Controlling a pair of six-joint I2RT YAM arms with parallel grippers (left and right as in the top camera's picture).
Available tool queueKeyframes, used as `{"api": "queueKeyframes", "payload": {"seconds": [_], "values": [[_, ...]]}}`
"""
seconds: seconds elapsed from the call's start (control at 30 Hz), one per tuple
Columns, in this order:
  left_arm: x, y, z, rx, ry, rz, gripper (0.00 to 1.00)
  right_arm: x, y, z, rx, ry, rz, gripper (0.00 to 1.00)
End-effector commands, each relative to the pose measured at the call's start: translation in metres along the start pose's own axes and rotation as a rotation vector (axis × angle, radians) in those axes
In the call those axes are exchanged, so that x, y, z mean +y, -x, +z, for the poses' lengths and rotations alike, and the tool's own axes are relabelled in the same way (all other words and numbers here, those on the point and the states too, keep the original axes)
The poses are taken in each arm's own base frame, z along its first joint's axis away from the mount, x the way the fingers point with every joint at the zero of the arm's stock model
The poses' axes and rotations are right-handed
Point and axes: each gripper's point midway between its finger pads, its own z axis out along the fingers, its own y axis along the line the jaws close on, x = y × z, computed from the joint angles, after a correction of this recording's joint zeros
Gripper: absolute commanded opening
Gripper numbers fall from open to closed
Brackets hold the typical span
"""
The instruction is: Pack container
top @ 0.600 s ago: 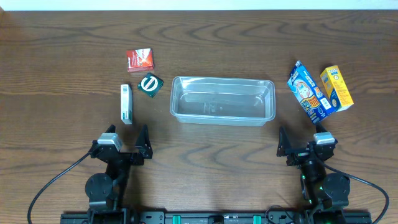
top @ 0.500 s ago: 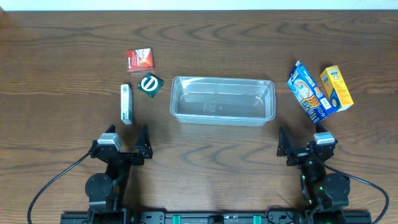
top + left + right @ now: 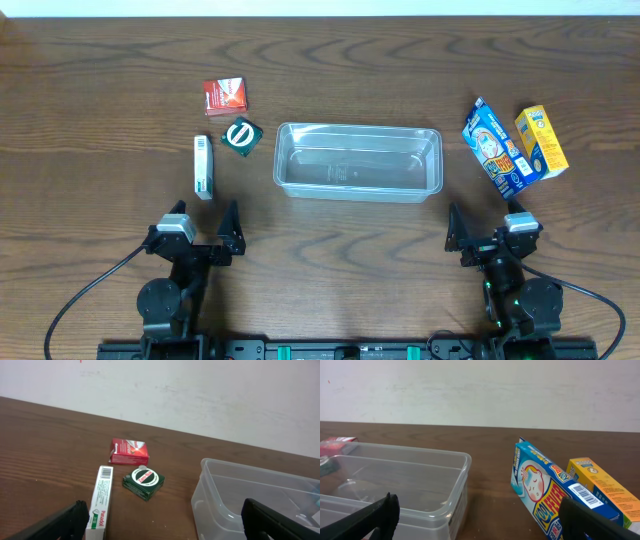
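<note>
nothing packed yet: the container sits empty, five boxes lie on the desk, left claw and right claw both spread apart, holding nothing.

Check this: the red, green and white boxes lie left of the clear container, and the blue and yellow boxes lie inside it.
Not inside: the overhead view shows the blue box and yellow box on the table, right of the container. The rest holds.
</note>
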Motion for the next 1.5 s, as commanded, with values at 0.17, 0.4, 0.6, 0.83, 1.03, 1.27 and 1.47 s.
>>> {"api": "queueKeyframes", "payload": {"seconds": [0.17, 0.4, 0.6, 0.83, 1.03, 1.27, 1.47], "values": [[0.005, -0.016, 0.001, 0.049, 0.011, 0.001, 0.98, -0.002, 0.000, 0.000, -0.003, -0.007, -0.012, 0.99], [0.004, -0.016, 0.001, 0.049, 0.011, 0.001, 0.98, -0.002, 0.000, 0.000, -0.003, -0.007, -0.012, 0.99], [0.005, -0.016, 0.001, 0.049, 0.011, 0.001, 0.98, -0.002, 0.000, 0.000, -0.004, -0.011, -0.012, 0.99], [0.005, -0.016, 0.001, 0.049, 0.011, 0.001, 0.98, -0.002, 0.003, 0.000, -0.013, -0.011, -0.014, 0.99], [0.004, -0.016, 0.001, 0.049, 0.011, 0.001, 0.98, 0.002, 0.012, -0.001, -0.050, 0.014, -0.044, 0.99], [0.005, -0.016, 0.001, 0.049, 0.011, 0.001, 0.98, 0.007, 0.070, -0.011, -0.147, 0.018, -0.099, 0.99], [0.005, -0.016, 0.001, 0.049, 0.011, 0.001, 0.98, 0.006, 0.128, 0.004, -0.029, 0.004, -0.091, 0.99]]}}
